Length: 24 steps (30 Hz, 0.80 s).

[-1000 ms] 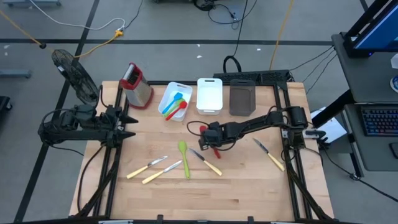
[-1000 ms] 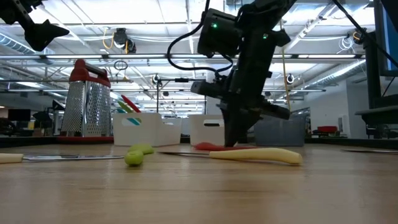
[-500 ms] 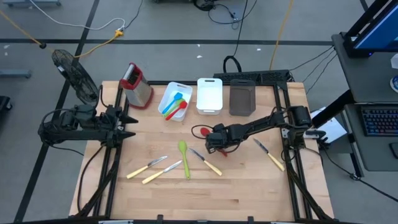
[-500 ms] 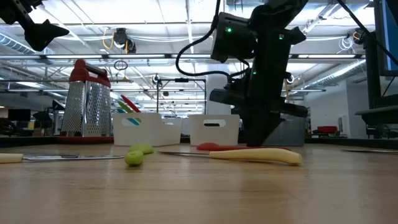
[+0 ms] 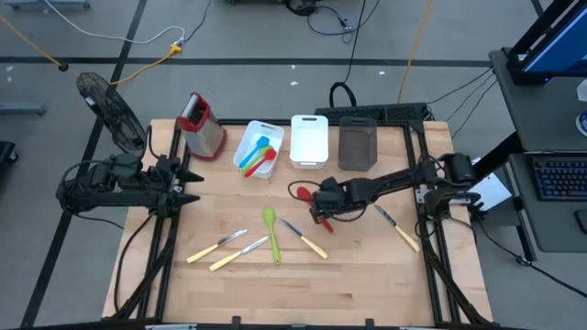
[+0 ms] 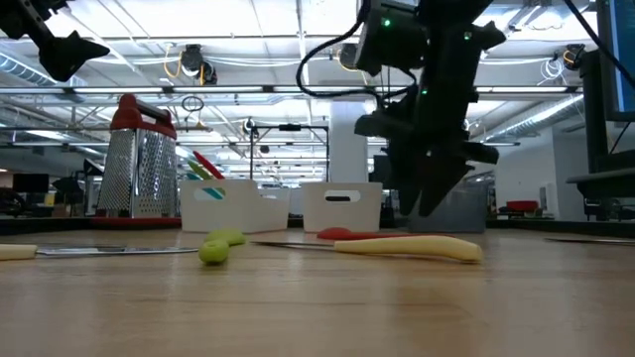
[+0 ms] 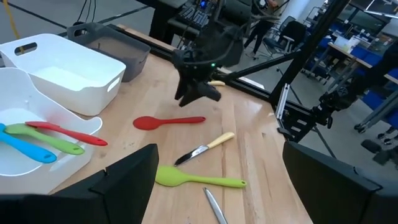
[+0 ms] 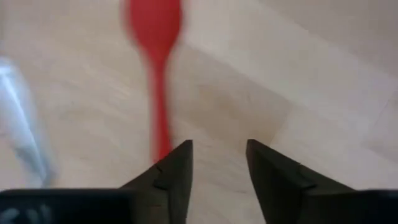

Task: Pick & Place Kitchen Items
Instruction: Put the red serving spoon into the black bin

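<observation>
Utensils lie scattered over the wooden table (image 5: pixel 367 275), and reading from its nine o'clock side across: the left gripper (image 5: pixel 188 183) waits at the table's nine o'clock edge, fingers spread wide and empty. Next come two yellow-handled knives (image 5: pixel 229 249) toward eight o'clock, then the green spoon (image 5: pixel 271 231) beside them, and a third knife (image 5: pixel 305 238) just past it. Up at twelve o'clock the white bin (image 5: pixel 249 137) already holds red, green and blue pieces. The red spoon (image 5: pixel 308 203) lies flat near the table's centre, its bowl toward eleven o'clock and its handle running to five o'clock. The right gripper (image 5: pixel 323 203) hovers just above that handle with its fingers (image 8: pixel 171 177) parted and nothing between them; the handle sits slightly off the gap. A last knife (image 5: pixel 396 227) lies toward three o'clock. The spoon looks light, thin and smooth plastic, likely slippery and a little springy, so a pinch across mid-handle seems best.
</observation>
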Available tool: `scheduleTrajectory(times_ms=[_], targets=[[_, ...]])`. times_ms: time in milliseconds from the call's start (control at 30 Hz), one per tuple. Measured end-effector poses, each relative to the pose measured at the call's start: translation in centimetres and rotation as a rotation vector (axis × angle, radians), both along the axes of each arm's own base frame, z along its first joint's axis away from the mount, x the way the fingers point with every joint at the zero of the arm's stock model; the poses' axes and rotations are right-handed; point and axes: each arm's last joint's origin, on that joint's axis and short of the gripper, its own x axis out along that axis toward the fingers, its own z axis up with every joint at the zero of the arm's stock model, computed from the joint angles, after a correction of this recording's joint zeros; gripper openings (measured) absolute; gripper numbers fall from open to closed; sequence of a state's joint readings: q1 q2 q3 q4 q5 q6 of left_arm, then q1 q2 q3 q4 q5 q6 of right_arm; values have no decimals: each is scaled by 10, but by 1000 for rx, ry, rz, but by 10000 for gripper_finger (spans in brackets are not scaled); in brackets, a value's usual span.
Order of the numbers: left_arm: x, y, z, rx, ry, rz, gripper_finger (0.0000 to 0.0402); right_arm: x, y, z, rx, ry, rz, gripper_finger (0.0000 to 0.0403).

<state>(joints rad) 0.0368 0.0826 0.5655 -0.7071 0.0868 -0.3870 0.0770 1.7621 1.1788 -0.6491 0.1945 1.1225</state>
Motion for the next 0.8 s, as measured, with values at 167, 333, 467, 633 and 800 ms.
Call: scheduleTrajectory(times_ms=[167,333,467,633,800], targets=[[0,0,0,0,0,0,351,11,13,5,65,-118,85,200],[0,0,0,0,0,0,351,6,17,4,68,-78,81,233],[0,0,0,0,0,0,351,6,18,4,116,-66,94,232],[0,0,0,-1,0,0,351,5,21,4,139,-63,108,220],[0,0,0,0,0,1,351,5,21,4,140,-67,108,210]])
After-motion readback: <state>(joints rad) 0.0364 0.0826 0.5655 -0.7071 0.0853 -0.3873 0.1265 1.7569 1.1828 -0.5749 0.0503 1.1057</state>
